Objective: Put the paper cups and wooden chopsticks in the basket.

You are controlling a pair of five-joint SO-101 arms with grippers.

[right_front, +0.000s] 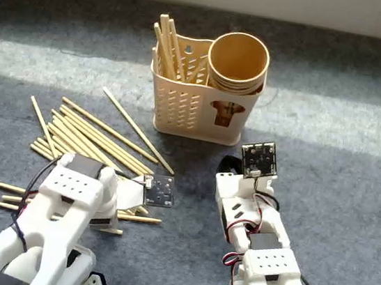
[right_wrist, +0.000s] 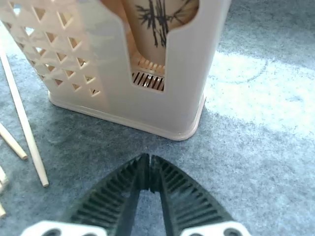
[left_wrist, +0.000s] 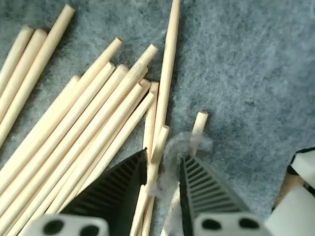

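A beige slotted basket (right_front: 181, 106) stands at the middle back with stacked paper cups (right_front: 238, 61) and several wooden chopsticks (right_front: 167, 44) upright in it. Many loose chopsticks (right_front: 89, 136) lie fanned on the grey carpet to its left. My left gripper (left_wrist: 162, 158) is down at this pile, narrowly open. A chopstick (left_wrist: 158, 142) and a scrap of clear wrapper (left_wrist: 173, 147) lie between its jaws. My right gripper (right_wrist: 149, 160) is shut and holds nothing, low over the carpet a short way in front of the basket (right_wrist: 162, 108).
The left arm (right_front: 62, 210) covers part of the chopstick pile, and several sticks (right_front: 11, 200) poke out on its left side. One long chopstick (right_wrist: 22, 118) lies near the basket's corner. Bare carpet stretches to the right of the basket.
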